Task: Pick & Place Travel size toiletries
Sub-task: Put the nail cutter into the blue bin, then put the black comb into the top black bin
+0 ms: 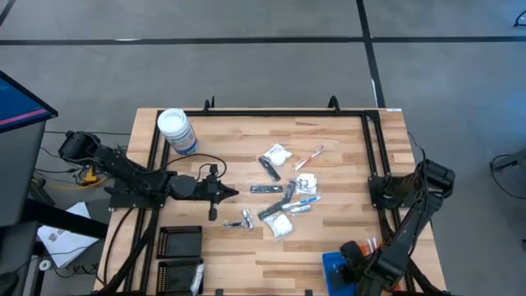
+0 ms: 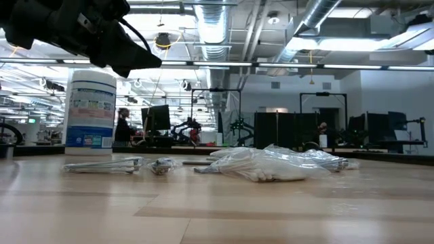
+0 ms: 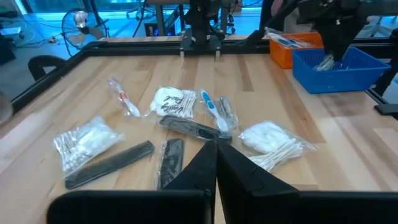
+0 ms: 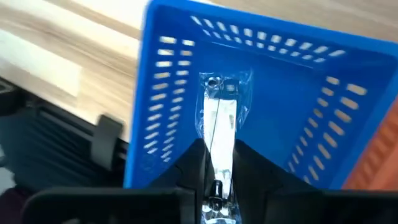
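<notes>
Worktop (image 1: pixel 329 144): pale wood planks framed by a black rail, filling the middle of the high view.

Left arm: enters from the left edge of the high view and reaches toward centre frame. Left pincer (image 1: pixel 231 193): fingers drawn together to a point, nothing between them, raised over the boards just left of the scattered items; in the low view it hangs dark in the upper left corner.

Right arm: runs down the right side of the high view to the lower right corner. Right pincer (image 4: pixel 216 168): poised over the blue tray (image 4: pixel 298 93), narrowed onto a clear-wrapped silvery item (image 4: pixel 219 121) that hangs down inside the tray.

Round jar (image 1: pixel 176 131): white lid, blue-printed label, upright at the upper left of the worktop.

Black trays (image 1: pixel 179 251): two, at the lower left edge. An orange tray (image 3: pixel 292 46) sits just beside the blue one.

Travel size toiletries (image 1: pixel 283 193): loose cluster at centre frame. It includes white crinkly sachets (image 3: pixel 84 140), a dark comb (image 3: pixel 112 163), a blue toothbrush (image 3: pixel 211 109), a red-pink toothbrush (image 1: pixel 310 157) and a small silvery piece (image 1: pixel 242 219) nearest the left pincer.
</notes>
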